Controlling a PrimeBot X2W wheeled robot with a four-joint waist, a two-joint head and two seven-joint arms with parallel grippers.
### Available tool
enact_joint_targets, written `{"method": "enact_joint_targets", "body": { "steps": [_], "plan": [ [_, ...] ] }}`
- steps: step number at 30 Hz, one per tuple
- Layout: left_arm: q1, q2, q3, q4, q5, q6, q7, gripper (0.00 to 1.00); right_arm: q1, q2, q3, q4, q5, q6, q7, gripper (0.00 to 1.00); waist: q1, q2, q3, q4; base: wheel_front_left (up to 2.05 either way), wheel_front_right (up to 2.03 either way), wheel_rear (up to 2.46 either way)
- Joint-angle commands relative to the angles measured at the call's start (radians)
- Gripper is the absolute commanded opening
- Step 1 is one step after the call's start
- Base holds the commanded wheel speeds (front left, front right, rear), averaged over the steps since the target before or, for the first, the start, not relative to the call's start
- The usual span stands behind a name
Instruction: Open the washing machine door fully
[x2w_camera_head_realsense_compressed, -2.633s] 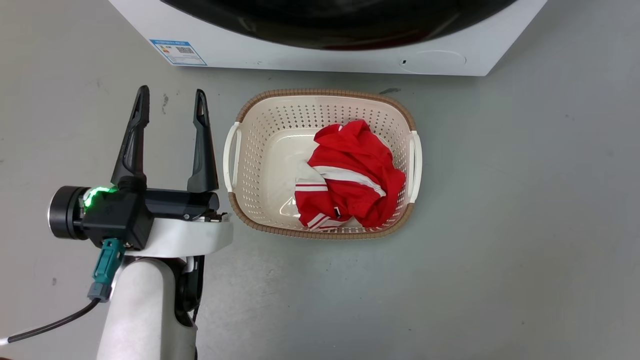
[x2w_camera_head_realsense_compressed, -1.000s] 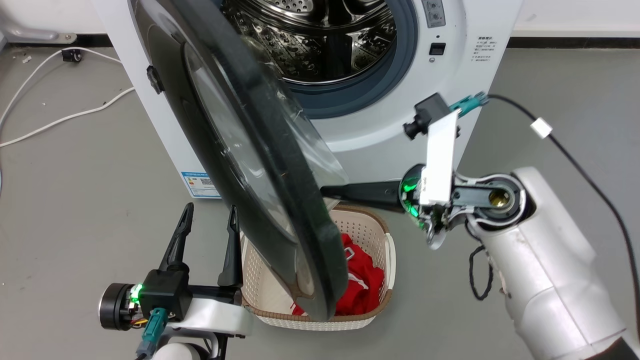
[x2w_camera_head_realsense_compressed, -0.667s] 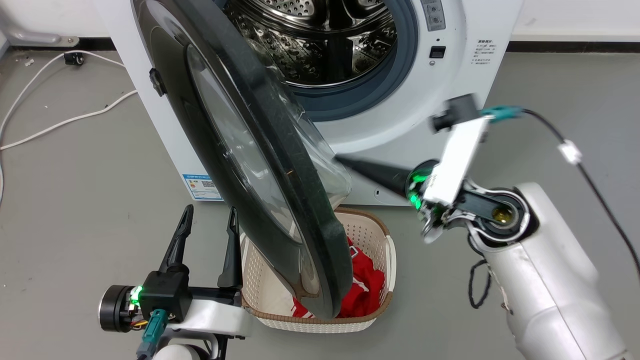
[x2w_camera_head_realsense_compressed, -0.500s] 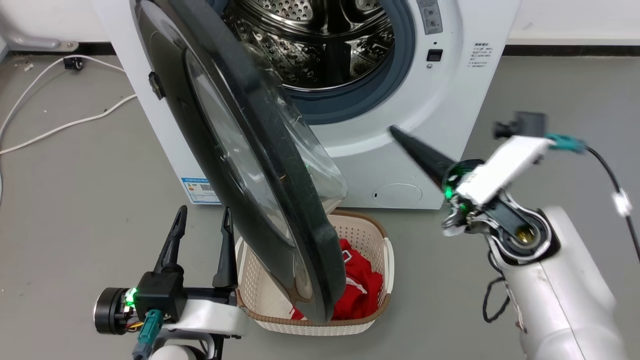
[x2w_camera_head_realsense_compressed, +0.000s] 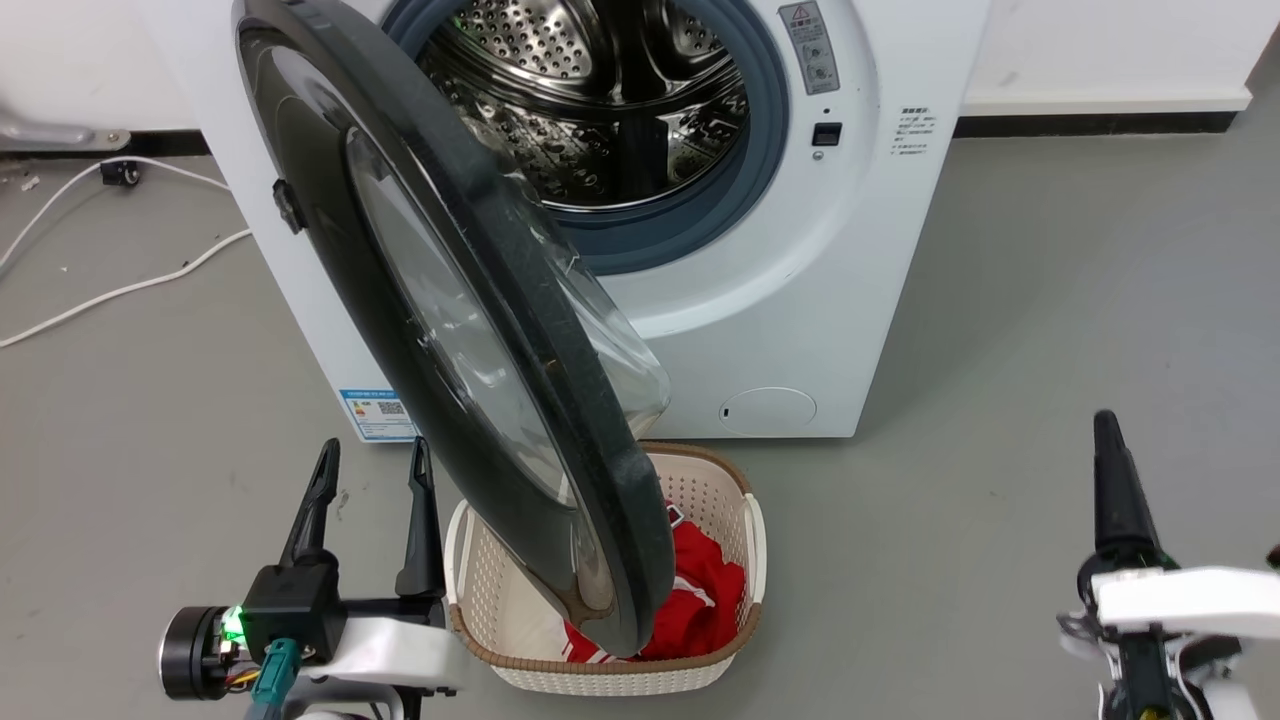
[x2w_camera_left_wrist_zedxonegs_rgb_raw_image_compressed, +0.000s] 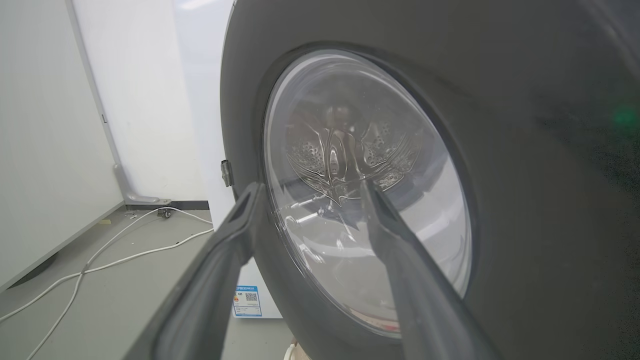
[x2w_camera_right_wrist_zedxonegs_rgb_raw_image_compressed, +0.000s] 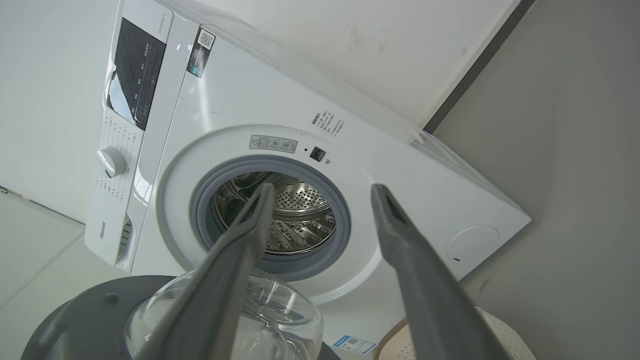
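The left end effector (x2w_camera_head_realsense_compressed: 374, 450) hangs low over the floor with its fingers spread wide and nothing between them. It sits just beside the outer face of the door (x2w_camera_head_realsense_compressed: 600, 470), and in its wrist view the glass centre fills the gap between the fingertips. The right end effector (x2w_camera_right_wrist_zedxonegs_rgb_raw_image_compressed: 324, 189) is also wide and empty, well apart from the door toward the right side of the floor, and it points at the steel drum (x2w_camera_right_wrist_zedxonegs_rgb_raw_image_compressed: 295, 215).

The door stands roughly half open. It is hinged at the left edge of the washing machine (x2w_camera_head_realsense_compressed: 800, 300), and its free edge juts out over the laundry basket (x2w_camera_head_realsense_compressed: 755, 540), which holds a red garment (x2w_camera_head_realsense_compressed: 700, 600). Whether the rim clears the basket cannot be told.

The step in hand looks to be the right arm's withdrawal after the swing. Were a further push needed, the right end effector would be best placed for it. It should then press on the inner side of the black rim near the free edge, not on the bulging glass, and follow the hinge's arc instead of pushing straight. The left end effector lies in the door's likely path and would have to draw back toward the left first. A slow push would guard against rebound at the hinge stop.
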Motion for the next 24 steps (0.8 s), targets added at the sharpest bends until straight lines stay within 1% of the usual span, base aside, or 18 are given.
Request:
{"method": "enact_joint_targets", "body": {
  "steps": [1, 2, 5, 9, 10, 13, 16, 17, 24],
  "plan": [
    [0.021, -0.001, 0.010, -0.003, 0.007, 0.003, -0.003, 1.00, 0.046, -0.014, -0.012, -0.031, -0.103, 0.000, -0.049, 1.00, 0.0001, 0.0000, -0.008, -0.012, 0.00, 0.00, 0.00],
    [0.021, -0.001, 0.010, -0.003, 0.007, 0.003, -0.003, 1.00, 0.046, -0.014, -0.012, -0.031, -0.103, 0.000, -0.049, 1.00, 0.0001, 0.0000, -0.008, -0.012, 0.00, 0.00, 0.00],
    [0.024, -0.001, 0.018, -0.005, 0.013, 0.000, -0.003, 1.00, 0.088, -0.019, -0.040, -0.077, -0.303, 0.000, -0.087, 1.00, 0.0001, 0.0000, -0.011, -0.020, 0.00, 0.00, 0.00],
    [0.026, -0.001, 0.025, -0.006, 0.019, -0.003, -0.003, 1.00, 0.121, -0.004, -0.101, -0.180, -0.647, 0.000, -0.103, 1.00, 0.0001, 0.0000, -0.014, -0.025, 0.00, 0.00, 0.00],
    [0.020, -0.001, 0.029, -0.006, 0.024, -0.005, -0.003, 1.00, 0.140, 0.013, -0.115, -0.278, -0.890, 0.000, -0.106, 1.00, 0.0001, 0.0000, -0.014, -0.025, 0.00, 0.00, 0.00],
    [0.015, -0.001, 0.029, -0.006, 0.024, -0.009, -0.003, 1.00, 0.171, 0.025, -0.107, -0.353, -1.073, 0.000, -0.105, 1.00, 0.0001, 0.0000, -0.016, -0.022, 0.00, 0.00, 0.00],
    [0.014, -0.001, 0.032, -0.005, 0.029, -0.009, -0.003, 1.00, 0.205, 0.032, -0.074, -0.388, -1.169, 0.000, -0.105, 1.00, 0.0001, 0.0000, -0.018, -0.019, 0.00, 0.00, 0.00],
    [0.015, -0.001, 0.032, -0.005, 0.030, -0.009, -0.003, 1.00, 0.217, 0.032, -0.065, -0.386, -1.176, 0.000, -0.105, 1.00, 0.0001, 0.0000, -0.019, -0.018, 0.00, 0.00, 0.00],
    [0.012, -0.001, 0.031, -0.003, 0.033, -0.009, -0.003, 1.00, 0.253, 0.033, -0.023, -0.320, -1.139, 0.000, -0.106, 1.00, 0.0001, 0.0000, -0.020, -0.011, 0.00, 0.00, 0.00]
  ]
}}
